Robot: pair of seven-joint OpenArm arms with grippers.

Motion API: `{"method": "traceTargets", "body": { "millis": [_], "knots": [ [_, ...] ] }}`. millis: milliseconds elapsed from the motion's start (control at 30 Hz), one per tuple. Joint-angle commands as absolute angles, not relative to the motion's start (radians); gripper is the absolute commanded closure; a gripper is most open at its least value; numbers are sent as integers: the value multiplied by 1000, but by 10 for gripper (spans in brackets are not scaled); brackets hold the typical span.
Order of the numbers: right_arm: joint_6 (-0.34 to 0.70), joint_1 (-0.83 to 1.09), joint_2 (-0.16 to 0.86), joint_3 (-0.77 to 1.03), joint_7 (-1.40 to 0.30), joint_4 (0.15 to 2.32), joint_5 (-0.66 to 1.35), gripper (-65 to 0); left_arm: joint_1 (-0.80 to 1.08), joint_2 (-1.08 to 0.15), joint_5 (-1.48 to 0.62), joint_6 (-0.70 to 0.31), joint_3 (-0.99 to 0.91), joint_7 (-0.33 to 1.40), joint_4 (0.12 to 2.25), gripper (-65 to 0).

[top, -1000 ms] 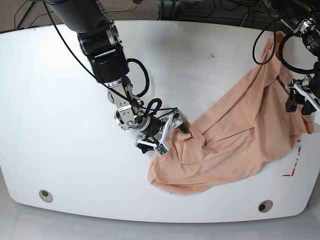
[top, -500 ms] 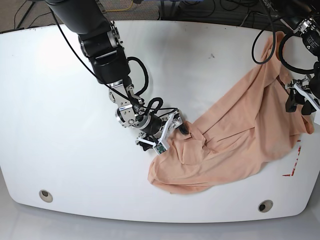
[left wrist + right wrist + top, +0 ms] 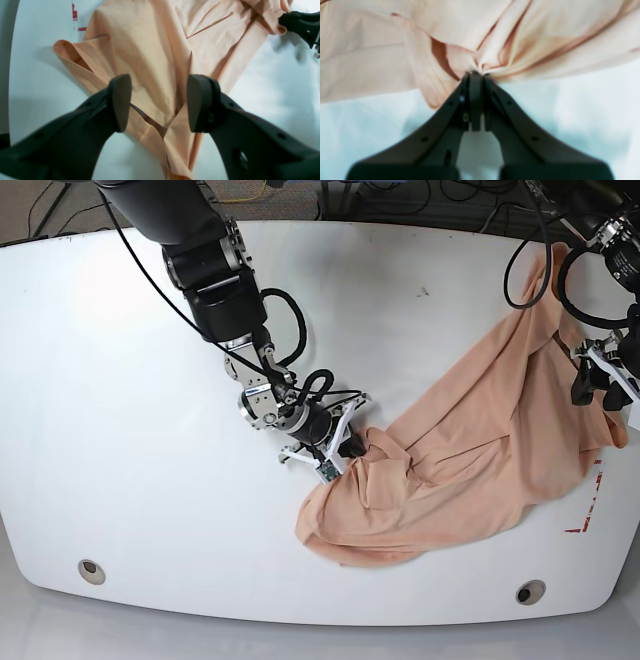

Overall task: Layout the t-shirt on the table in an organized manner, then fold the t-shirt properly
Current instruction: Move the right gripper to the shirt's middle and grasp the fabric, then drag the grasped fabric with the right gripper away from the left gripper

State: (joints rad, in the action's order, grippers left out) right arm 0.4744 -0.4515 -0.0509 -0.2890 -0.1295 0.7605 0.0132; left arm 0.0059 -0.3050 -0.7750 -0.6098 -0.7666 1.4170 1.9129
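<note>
On the white surface, the crumpled peach t-shirt lies toward its right half. Right gripper pinches a gathered fold at the shirt's edge; left gripper hovers parted above the cloth.

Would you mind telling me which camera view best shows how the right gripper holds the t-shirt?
The right wrist view: the right gripper is shut on a bunched fold of the t-shirt. The base view shows the pinch small and partly hidden by the arm. The left wrist view shows only one dark fingertip at the cloth's far edge.
</note>
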Motion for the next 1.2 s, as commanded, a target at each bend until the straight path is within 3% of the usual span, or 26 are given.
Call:
{"method": "traceTargets", "body": {
  "millis": [0, 300, 767, 1167],
  "knots": [
    [483, -443, -54, -288, -120, 829, 21, 0, 1, -320, -785, -611, -757, 1396, 1926, -332],
    [483, -346, -10, -277, -285, 1136, 21, 0, 76, -297, -789, -611, -723, 1396, 1926, -335],
    [490, -217, 13, -36, -512, 1558, 19, 0, 211, -217, -789, -698, -751, 1396, 1928, -336],
    [492, -165, 64, 19, -582, 1690, 21, 0, 303, -214, -785, -698, -855, 1396, 1929, -336]
  ]
}}
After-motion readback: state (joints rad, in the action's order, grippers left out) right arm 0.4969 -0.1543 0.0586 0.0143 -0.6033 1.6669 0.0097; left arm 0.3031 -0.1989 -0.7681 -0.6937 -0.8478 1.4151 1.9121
